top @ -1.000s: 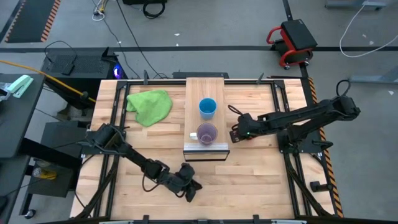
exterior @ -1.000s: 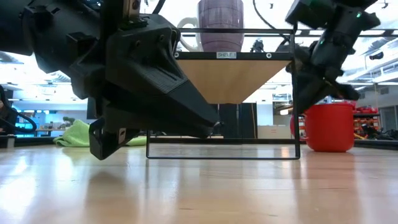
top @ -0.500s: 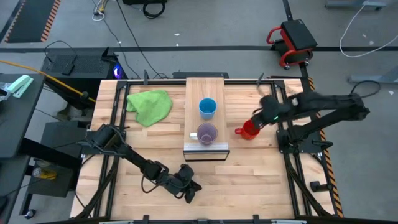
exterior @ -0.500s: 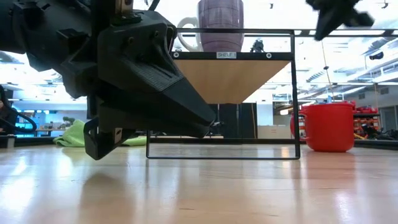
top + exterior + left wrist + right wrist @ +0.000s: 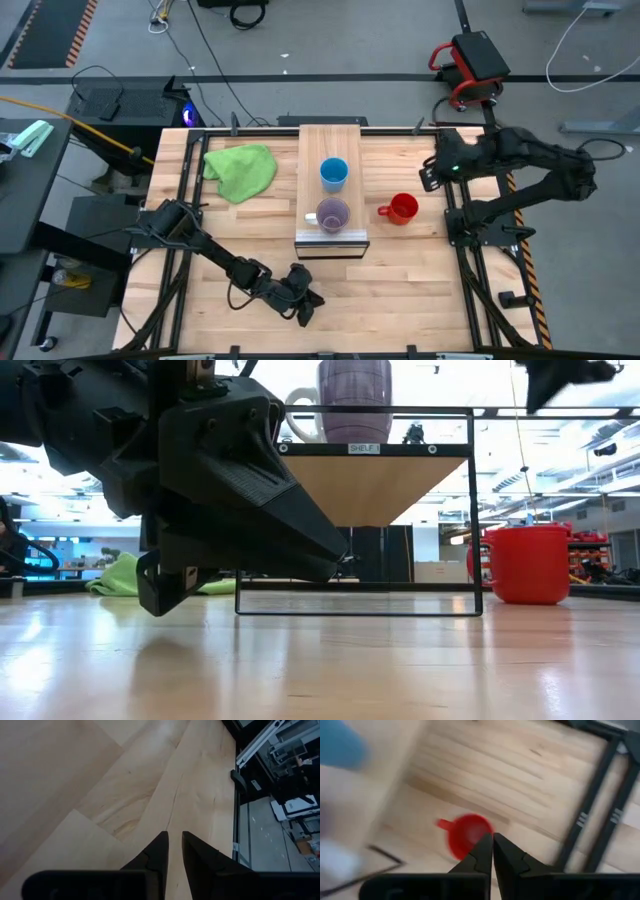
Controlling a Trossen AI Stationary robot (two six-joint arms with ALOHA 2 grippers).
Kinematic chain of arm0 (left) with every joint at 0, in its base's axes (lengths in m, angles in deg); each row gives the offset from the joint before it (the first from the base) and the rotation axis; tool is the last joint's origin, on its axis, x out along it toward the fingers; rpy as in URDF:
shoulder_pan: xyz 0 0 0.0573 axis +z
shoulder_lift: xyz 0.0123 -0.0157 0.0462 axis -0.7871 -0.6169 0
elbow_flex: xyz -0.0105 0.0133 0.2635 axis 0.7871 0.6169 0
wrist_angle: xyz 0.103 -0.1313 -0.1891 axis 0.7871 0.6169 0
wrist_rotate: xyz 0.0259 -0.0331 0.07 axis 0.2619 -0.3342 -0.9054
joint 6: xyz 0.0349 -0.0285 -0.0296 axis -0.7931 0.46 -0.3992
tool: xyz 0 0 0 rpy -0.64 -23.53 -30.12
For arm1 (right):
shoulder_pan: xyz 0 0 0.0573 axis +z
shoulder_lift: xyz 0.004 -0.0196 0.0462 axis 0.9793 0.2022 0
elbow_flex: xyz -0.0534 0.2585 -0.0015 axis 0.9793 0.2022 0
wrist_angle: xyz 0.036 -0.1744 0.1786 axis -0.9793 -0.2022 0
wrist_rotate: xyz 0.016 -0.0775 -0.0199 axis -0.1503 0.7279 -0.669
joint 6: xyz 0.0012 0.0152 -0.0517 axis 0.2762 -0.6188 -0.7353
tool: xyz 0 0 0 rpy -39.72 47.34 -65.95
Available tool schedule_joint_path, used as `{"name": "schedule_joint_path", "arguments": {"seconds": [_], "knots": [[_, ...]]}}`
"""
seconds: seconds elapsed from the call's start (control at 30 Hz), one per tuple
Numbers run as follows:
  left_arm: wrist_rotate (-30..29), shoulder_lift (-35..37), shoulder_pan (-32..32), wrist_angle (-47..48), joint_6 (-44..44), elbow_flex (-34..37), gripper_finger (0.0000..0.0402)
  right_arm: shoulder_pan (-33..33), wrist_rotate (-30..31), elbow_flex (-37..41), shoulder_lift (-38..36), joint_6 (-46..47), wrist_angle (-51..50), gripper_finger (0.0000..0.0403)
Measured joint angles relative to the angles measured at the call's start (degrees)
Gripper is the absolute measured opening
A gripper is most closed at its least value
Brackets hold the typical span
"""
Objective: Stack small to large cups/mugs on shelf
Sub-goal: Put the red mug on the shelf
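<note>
The shelf (image 5: 331, 140) is a light-wood plank with a metal strip at its near end. On it stand the bright blue cup (image 5: 334, 173) and, nearer, the translucent purple cup (image 5: 332, 214), which the low view shows on the shelf top (image 5: 355, 400). The red mug (image 5: 402, 208) (image 5: 530, 563) stands upright on the table to the right of the shelf, handle toward the shelf. My right gripper (image 5: 430, 176) (image 5: 493, 844) hangs shut above the table, up and to the far right of the mug. My left gripper (image 5: 306, 302) (image 5: 174, 842) rests low near the near edge, its fingers a narrow gap apart.
A green cloth (image 5: 241, 168) lies crumpled left of the shelf, toward the far edge. Black frame rails (image 5: 447, 185) run along the table's right side. Bare wood lies between the shelf's near end and the near edge, where the left arm stretches.
My right gripper was down at the red mug beside the shelf. It has risen and drawn back toward the table's far right corner. The mug stays upright on the table, now uncovered. The left arm has kept still.
</note>
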Motion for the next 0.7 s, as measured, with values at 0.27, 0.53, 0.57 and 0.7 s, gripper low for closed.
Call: {"name": "schedule_joint_path", "arguments": {"seconds": [0.27, 0.53, 0.57, 0.7], "knots": [[0.0, 0.0, -0.1, 0.0, 0.8, 0.0, 0.0064, -3.6, -9.8, 17.8, 0.0, -1.8, 3.0, 0.0057], [0.0, 0.0, 0.3, 0.0, 0.5, 0.0, 0.0063, -3.5, -13.7, 28.4, 0.1, -1.4, 18.8, 0.0092], [0.0, 0.0, 0.3, 0.0, 0.5, 0.0, 0.0062, -3.5, -13.6, 28.8, 0.1, -1.4, 19.9, 0.0095], [0.0, 0.0, 0.3, 0.0, 0.5, 0.0, 0.0065, -4.2, -12.2, 29.5, 0.1, -1.0, 20.1, 0.0103]]}}
